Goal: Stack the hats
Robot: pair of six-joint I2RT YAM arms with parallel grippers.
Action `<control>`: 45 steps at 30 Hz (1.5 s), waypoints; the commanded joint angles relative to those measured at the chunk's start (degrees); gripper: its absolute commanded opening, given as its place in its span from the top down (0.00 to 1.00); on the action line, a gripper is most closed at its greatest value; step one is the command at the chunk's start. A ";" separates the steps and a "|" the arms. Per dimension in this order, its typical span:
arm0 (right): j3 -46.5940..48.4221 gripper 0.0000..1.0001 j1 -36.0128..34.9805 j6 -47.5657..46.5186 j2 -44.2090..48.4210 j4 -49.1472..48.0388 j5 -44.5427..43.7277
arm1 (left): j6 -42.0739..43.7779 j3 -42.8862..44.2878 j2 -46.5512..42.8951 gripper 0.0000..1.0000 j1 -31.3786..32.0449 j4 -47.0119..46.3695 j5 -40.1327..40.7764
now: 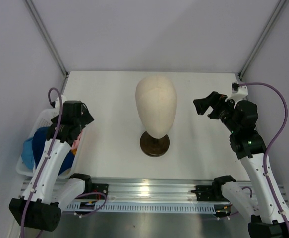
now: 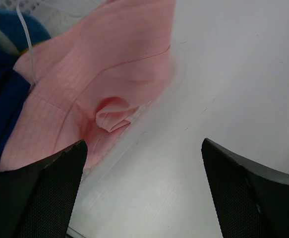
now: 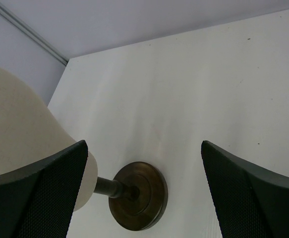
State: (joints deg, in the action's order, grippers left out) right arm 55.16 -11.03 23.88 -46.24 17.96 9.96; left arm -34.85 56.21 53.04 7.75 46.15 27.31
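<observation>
Left wrist view: left fingers (image 2: 40, 193), spread and empty, hover by the pink hat (image 2: 99, 84) at upper left, draped over the basket (image 1: 40, 121) rim, seemingly to grab it; right fingers (image 3: 253, 198) likewise released.

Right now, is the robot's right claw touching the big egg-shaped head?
Apart. The top view shows a strip of bare table between the open right gripper and the mannequin head.
</observation>
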 commanded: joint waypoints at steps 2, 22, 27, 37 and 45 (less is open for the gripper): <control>2.23 0.01 -0.05 -1.03 0.36 -2.66 2.43 | -12.50 -2.24 0.66 0.03 -1.51 -1.24 4.76; 3.55 0.01 -0.14 2.05 2.56 -3.28 5.25 | -17.45 -11.82 8.31 0.39 -9.33 -12.13 -1.47; 3.73 0.01 -0.05 1.96 3.26 -2.93 3.84 | -15.95 -12.87 8.57 0.66 -9.33 -15.12 -3.14; 6.10 0.00 -0.05 -1.46 5.89 2.34 -1.95 | -13.06 -9.72 1.56 0.99 -11.00 -16.08 -9.71; 10.32 0.01 -0.05 -1.29 6.51 4.37 -2.93 | 1.79 8.78 -10.68 0.99 -11.00 -17.61 -32.27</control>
State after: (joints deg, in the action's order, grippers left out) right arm 62.70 -11.00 23.24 -40.25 22.06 7.97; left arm -40.18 55.27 43.09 -2.87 30.39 6.74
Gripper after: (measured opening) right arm 0.993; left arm 0.007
